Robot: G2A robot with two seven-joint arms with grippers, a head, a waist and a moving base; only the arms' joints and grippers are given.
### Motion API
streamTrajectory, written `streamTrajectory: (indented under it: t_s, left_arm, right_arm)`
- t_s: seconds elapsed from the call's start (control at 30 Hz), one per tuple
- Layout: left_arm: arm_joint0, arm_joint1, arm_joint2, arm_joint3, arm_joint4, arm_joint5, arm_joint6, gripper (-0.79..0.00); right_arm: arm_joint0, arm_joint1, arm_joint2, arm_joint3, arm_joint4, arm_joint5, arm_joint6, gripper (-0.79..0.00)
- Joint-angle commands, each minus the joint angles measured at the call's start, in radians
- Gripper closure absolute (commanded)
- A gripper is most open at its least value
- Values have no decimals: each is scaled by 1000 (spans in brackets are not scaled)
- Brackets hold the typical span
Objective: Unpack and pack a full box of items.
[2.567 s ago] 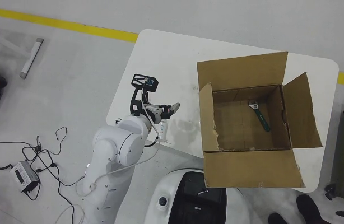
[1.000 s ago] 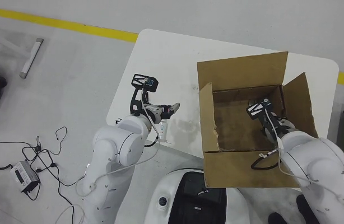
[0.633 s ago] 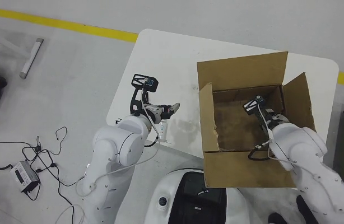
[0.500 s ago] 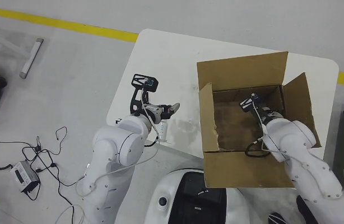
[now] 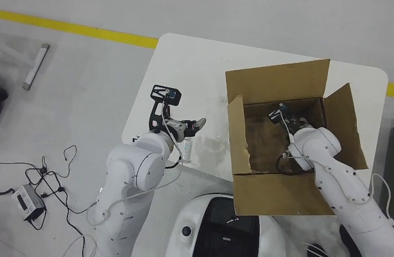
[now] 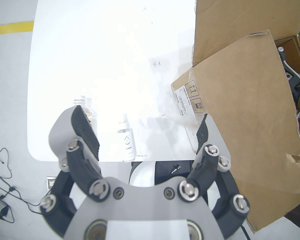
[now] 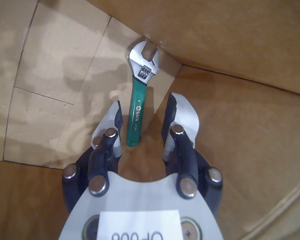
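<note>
A brown cardboard box (image 5: 277, 80) is sitting open on the right half of the white bench (image 5: 197, 70), its four flaps splaying outward. A green-handled adjustable wrench (image 7: 139, 93) is lying flat on the box floor, its steel head pressing into a corner where two walls are meeting. The right arm is reaching down inside the box, and the right gripper (image 7: 145, 106) is hanging just over the wrench with its fingers (image 7: 180, 108) standing moderately apart. They are straddling the tail of the handle, one on each side, and are not closing on it. The left gripper (image 6: 140, 116) is hovering above the bench edge nearest the robot, just beside the box's outer wall, with its fingers (image 6: 83, 123) spreading wide and holding nothing. Below it a small white spray bottle (image 6: 126, 138) is lying on its side close to that edge. A clear plastic water bottle (image 6: 87, 108) is lying near the spray bottle, apart from it and partly hiding behind one finger.
</note>
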Motion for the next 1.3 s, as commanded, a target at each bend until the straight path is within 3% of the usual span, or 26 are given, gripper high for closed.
streamTrajectory:
  t_s: [0.0,0.37,0.73,0.83,0.9,0.93,0.97,1.27]
  left_arm:
    - [0,0,0,0,0,0,0,-785]
    - [0,0,0,0,0,0,0,-785]
    - [0,0,0,0,0,0,0,-785]
    - [0,0,0,0,0,0,0,-785]
    - [0,0,0,0,0,0,0,-785]
    - [0,0,0,0,0,0,0,-785]
    - [0,0,0,0,0,0,0,-785]
    - [0,0,0,0,0,0,0,-785]
  right_arm:
    - [4,-4,-3,17,-1,1,-5,-385]
    - [21,-34,-13,100,0,58,-23,-305]
    - [36,-59,-11,160,22,66,-29,-299]
    - [36,-63,-5,167,33,61,-28,-231]
    - [34,-66,2,169,40,58,-31,-111]
    - [33,-67,4,169,40,56,-30,-99]
    - [31,-68,8,169,47,55,-33,0]
    - [1,-71,51,95,90,28,-35,0]
